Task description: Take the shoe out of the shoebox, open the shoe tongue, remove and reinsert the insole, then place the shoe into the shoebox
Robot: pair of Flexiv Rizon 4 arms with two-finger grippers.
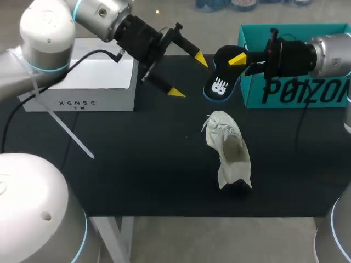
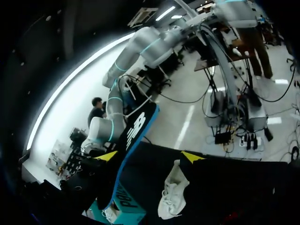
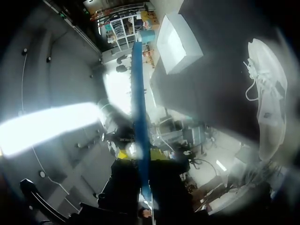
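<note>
A white shoe (image 1: 227, 150) lies on the black table, clear of both arms. My right gripper (image 1: 238, 60) holds the black insole (image 1: 219, 82) with its blue rim in the air, in front of the teal shoebox (image 1: 296, 82). In the right wrist view the insole (image 3: 139, 117) shows edge-on, and the right gripper (image 3: 142, 153) is shut on its lower end. My left gripper (image 1: 188, 75) hangs open just left of the insole without gripping it. From the left wrist, the insole (image 2: 136, 136) rises close by one fingertip of the left gripper (image 2: 150, 156), with the shoe (image 2: 173, 197) below.
A white box (image 1: 93, 82) stands at the back left of the table, under my left arm. The teal shoebox (image 2: 124, 204) sits at the back right edge. Bare black tabletop (image 1: 137, 164) lies left of the shoe.
</note>
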